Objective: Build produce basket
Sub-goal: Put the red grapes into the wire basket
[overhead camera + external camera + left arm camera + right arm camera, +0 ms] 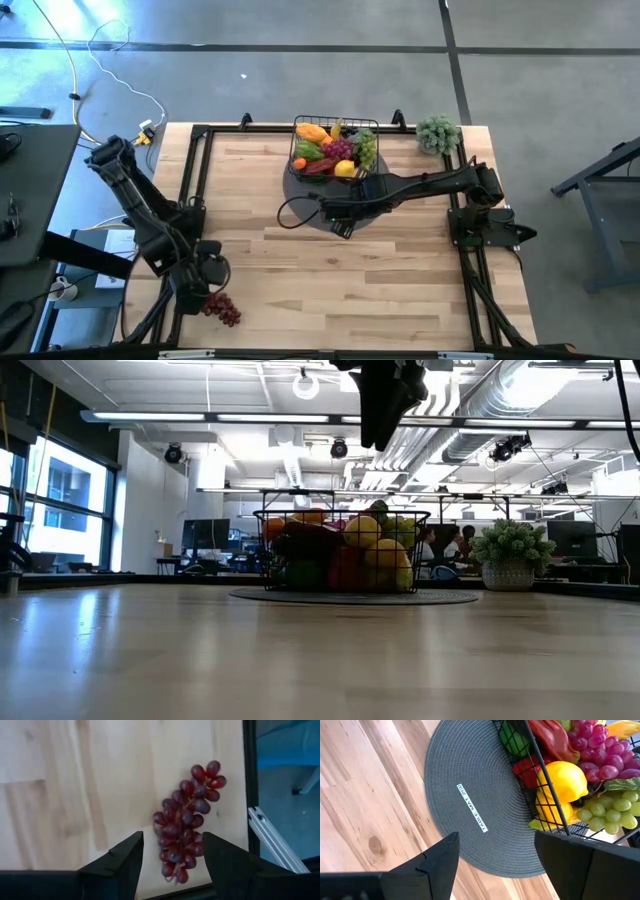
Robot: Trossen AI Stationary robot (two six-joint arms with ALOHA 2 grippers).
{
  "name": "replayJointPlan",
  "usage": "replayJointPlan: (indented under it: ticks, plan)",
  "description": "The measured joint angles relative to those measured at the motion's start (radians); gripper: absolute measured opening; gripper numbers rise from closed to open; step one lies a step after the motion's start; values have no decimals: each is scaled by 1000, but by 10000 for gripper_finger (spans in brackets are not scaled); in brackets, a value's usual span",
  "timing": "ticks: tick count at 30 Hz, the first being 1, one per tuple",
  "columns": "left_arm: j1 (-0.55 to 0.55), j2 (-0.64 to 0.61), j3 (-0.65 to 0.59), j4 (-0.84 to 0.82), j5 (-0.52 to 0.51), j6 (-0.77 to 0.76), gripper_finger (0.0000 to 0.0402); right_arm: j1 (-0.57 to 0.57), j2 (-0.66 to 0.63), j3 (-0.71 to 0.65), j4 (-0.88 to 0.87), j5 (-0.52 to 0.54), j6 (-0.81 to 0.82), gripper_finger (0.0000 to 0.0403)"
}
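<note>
The left gripper (172,865), jaws spread, hangs over one red grape bunch (222,308) at lower left; it should drop straight and close across the bunch's middle (not its tip). One basket (336,148) sits upper centre, nearly full. The right gripper (495,865) hovers spread and empty beside it.

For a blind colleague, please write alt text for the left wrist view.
A bunch of dark red grapes lies on the light wooden table near its black edge rail. The left gripper hovers above the bunch with its two dark fingers open, one on each side.
</note>
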Motion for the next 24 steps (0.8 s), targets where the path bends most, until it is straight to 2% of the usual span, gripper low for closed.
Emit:
replayJointPlan:
  ticks: [9,15,24]
  plan:
    - [-34,0,-131,303,17,-15,191,-2,0,0,10,1,-2,240]
    - [-39,49,-142,309,22,3,190,-2,0,0,12,1,4,240]
    - [-39,233,-143,363,123,45,191,-2,0,0,24,1,5,240]
